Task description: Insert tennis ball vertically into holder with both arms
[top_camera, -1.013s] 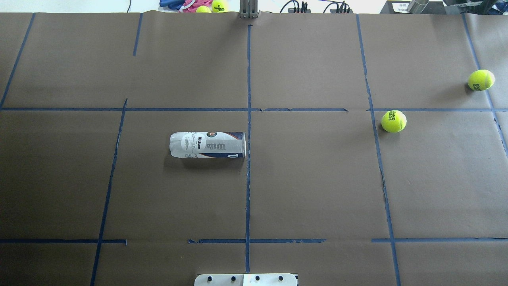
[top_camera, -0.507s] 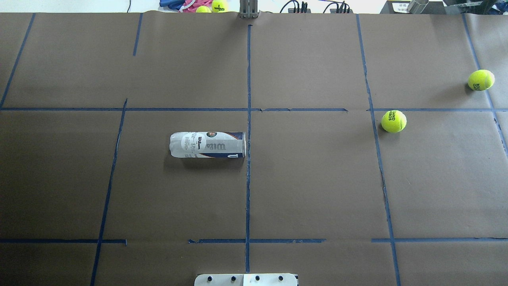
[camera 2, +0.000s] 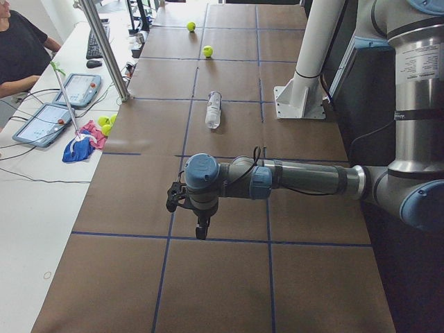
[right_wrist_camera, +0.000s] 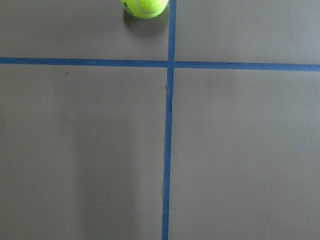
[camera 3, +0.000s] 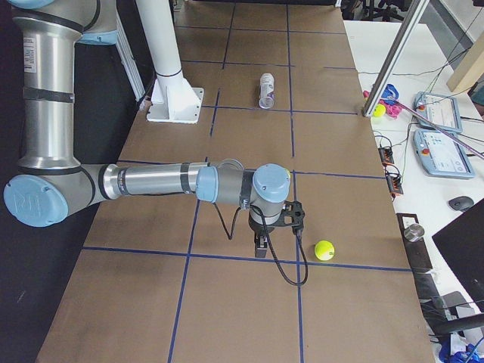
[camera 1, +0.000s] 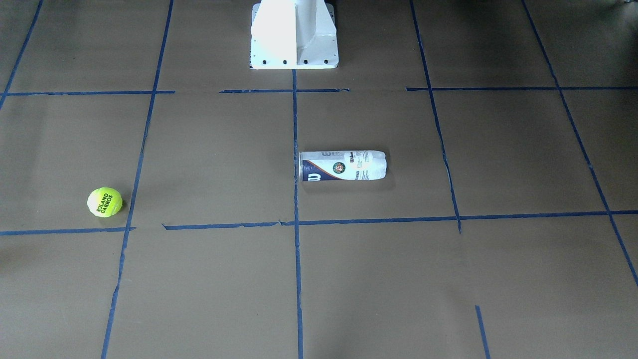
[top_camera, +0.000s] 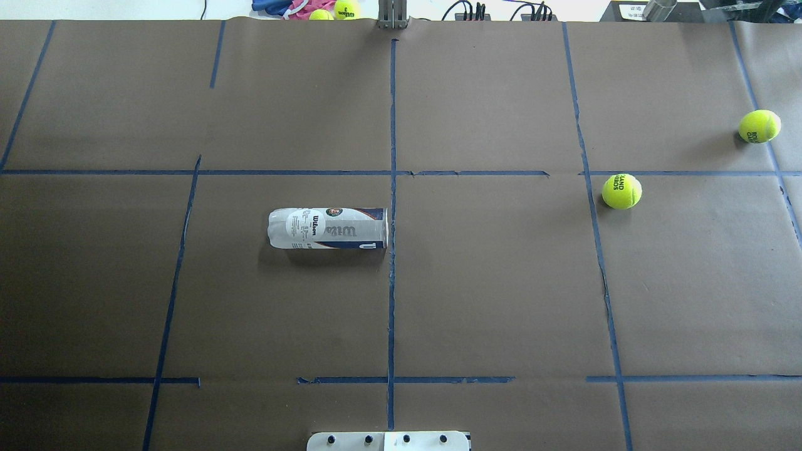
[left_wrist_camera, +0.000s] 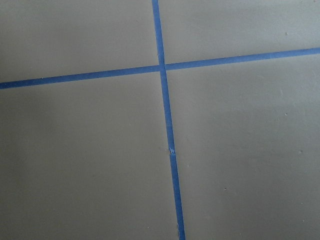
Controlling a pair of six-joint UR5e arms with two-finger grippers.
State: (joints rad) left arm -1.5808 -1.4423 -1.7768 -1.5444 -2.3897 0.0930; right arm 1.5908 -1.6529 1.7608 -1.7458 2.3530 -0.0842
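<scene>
The holder (top_camera: 328, 228), a clear Wilson can, lies on its side near the table's middle with its open end toward the centre tape line; it also shows in the front view (camera 1: 343, 166). A tennis ball (top_camera: 621, 191) sits far to its right, and a second one (top_camera: 759, 126) lies nearer the right edge. The right wrist view catches one ball (right_wrist_camera: 145, 6) at its top edge. My left gripper (camera 2: 201, 232) hangs over bare paper, well short of the can (camera 2: 214, 109). My right gripper (camera 3: 260, 248) hangs beside a ball (camera 3: 324, 249). I cannot tell whether either gripper is open.
The white pedestal base (camera 1: 294, 35) stands at the robot's edge of the table. Blue tape lines grid the brown paper. Spare balls (top_camera: 346, 9) and cloth lie beyond the far edge. A metal post (camera 2: 104, 48) and an operator's desk flank the table.
</scene>
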